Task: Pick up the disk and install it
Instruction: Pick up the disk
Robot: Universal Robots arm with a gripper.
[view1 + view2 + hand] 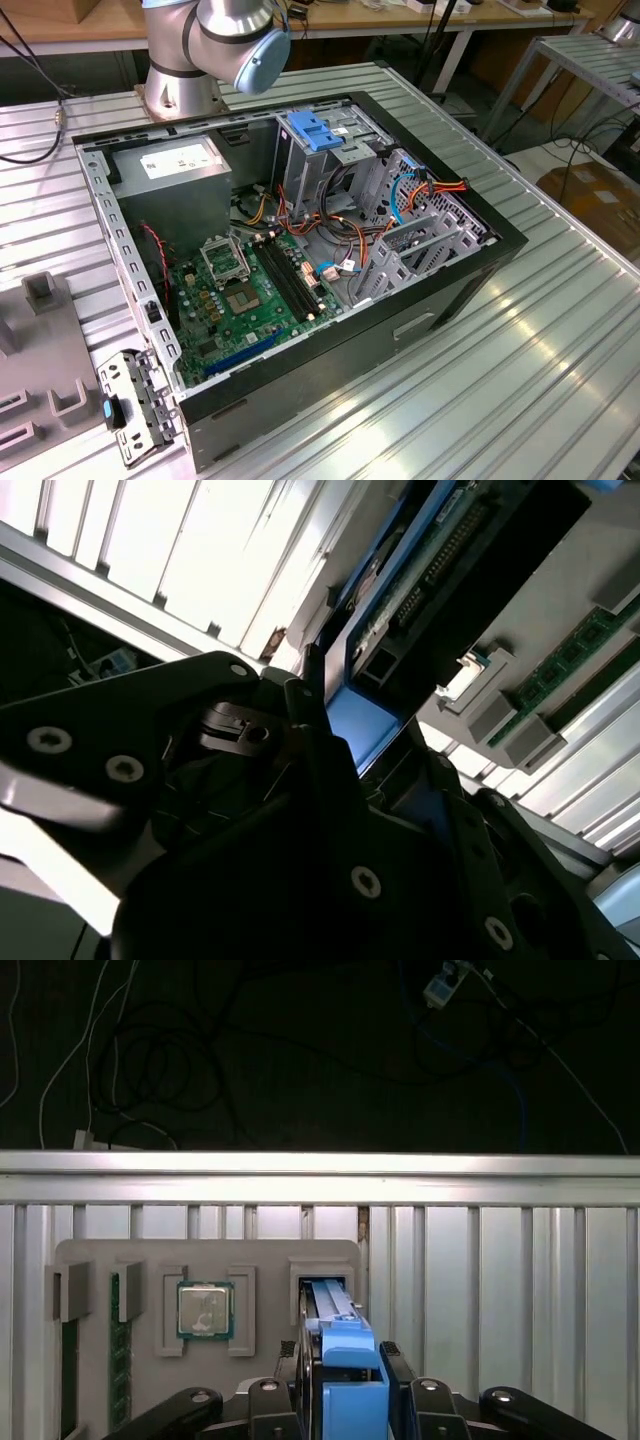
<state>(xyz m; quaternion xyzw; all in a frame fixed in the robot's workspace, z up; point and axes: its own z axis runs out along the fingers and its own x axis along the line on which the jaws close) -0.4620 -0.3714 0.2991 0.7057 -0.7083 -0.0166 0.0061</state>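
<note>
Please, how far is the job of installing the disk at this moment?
Done: the claw is at the disk, shut on its blue rail from both sides. In hand: the disk stands on edge at its slot in the grey tray, beside the processor chip; whether it is lifted free I cannot tell. Left: the install, as the disk is not in the open computer case.

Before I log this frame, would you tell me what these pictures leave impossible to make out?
1. Label of the disk: edge-on in the first wrist view, blue rail facing the camera.
2. Near end of the disk: same view, cut off by the picture's edge between the gripper jaws.
3. Inside of the drive cage: exterior view, partly covered by the blue latch piece.
</note>
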